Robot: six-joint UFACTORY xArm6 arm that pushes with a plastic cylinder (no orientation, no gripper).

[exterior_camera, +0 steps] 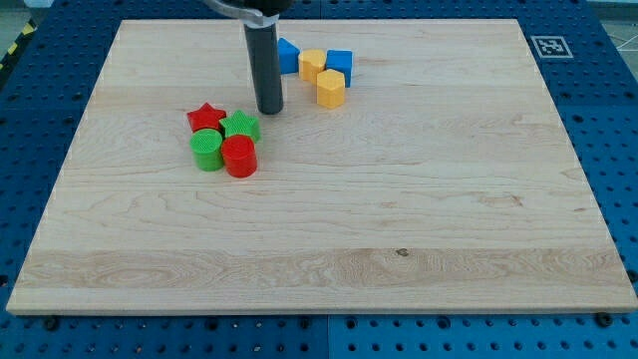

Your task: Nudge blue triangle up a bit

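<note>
The blue triangle (288, 55) lies near the view's top, partly hidden behind my rod. My tip (270, 110) rests on the board just below and slightly left of it, a short gap away. Right of the triangle are a yellow heart block (312, 64), a blue cube (340, 62) and a yellow block (331, 89) below them. Left and below the tip is a cluster: a red star (206, 118), a green star (241, 126), a green cylinder (207, 150) and a red cylinder (239, 157).
The wooden board (399, 199) sits on a blue perforated table. A black-and-white marker tag (547, 46) lies off the board's top right corner.
</note>
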